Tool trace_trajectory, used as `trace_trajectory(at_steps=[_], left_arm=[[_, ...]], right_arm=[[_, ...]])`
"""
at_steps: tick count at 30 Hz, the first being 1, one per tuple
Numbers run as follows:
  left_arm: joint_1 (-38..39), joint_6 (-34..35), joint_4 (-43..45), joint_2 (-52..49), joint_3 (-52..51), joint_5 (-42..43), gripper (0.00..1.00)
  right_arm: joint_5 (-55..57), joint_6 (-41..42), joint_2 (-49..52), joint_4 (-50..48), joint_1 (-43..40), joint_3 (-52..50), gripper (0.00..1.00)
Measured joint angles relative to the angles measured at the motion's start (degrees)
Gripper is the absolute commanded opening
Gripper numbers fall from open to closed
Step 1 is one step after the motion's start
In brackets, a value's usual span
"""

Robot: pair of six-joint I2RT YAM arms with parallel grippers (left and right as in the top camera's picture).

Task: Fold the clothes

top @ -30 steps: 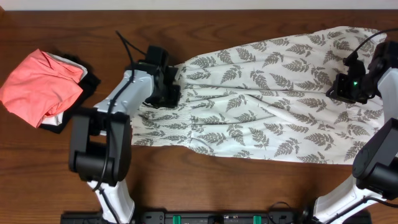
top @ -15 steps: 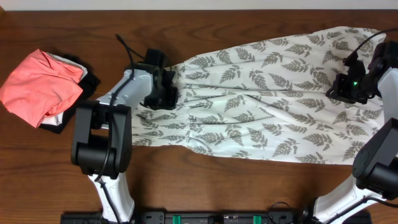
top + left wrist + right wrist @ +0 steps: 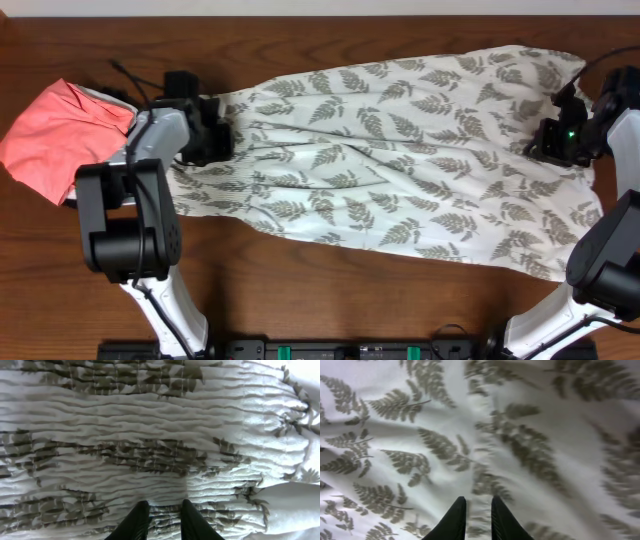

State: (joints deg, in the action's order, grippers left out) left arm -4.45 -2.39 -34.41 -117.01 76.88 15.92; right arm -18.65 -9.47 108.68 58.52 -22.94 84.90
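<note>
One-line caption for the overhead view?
Fern-print dress spread across the table, left gripper pressing on its smocked end, right gripper above its skirt.

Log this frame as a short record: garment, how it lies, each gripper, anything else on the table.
garment: fern-print white dress
lay: spread lengthwise across the table, wrinkled, not yet folded
left gripper: part open, pressed on the smocked bodice end
right gripper: part open above the wide skirt end
other items: coral-pink garment bunched at the far left, beside the bodice end
</note>
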Motion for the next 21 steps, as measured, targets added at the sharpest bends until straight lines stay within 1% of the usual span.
trace_trajectory(at_steps=[1,3,5,12,14,18,21], left_arm=[[-0.33,-0.04,-0.11,0.0,0.02,0.0,0.24],[-0.5,-0.48,-0.24,0.0,0.07,0.13,0.34],[-0.33,-0.72,-0.55,0.0,0.24,0.5,0.38],[0.83,-2.34,-4.55,1.55,0.35,0.42,0.45],[1.16,-2.43,-5.6,3.78,-0.07,0.28,0.48],[1.33,-2.43,-8.15,12.15,-0.35,0.24,0.49],[1.33,-2.4,-11.76,17.77,-0.31,0.24,0.5]], right_arm=[[0.0,0.0,0.0,0.02,0.0,0.0,0.18],[0.0,0.0,0.0,0.37,0.0,0.0,0.18],[0.0,0.0,0.0,1.01,0.0,0.0,0.18],[0.92,0.59,-0.11,2.51,-1.09,0.0,0.26],[1.73,1.51,-0.46,3.45,-2.78,0.04,0.31],[2.1,4.04,-3.26,5.44,-8.66,0.59,0.37],[2.23,6.58,-7.04,8.66,-13.94,0.98,0.4]])
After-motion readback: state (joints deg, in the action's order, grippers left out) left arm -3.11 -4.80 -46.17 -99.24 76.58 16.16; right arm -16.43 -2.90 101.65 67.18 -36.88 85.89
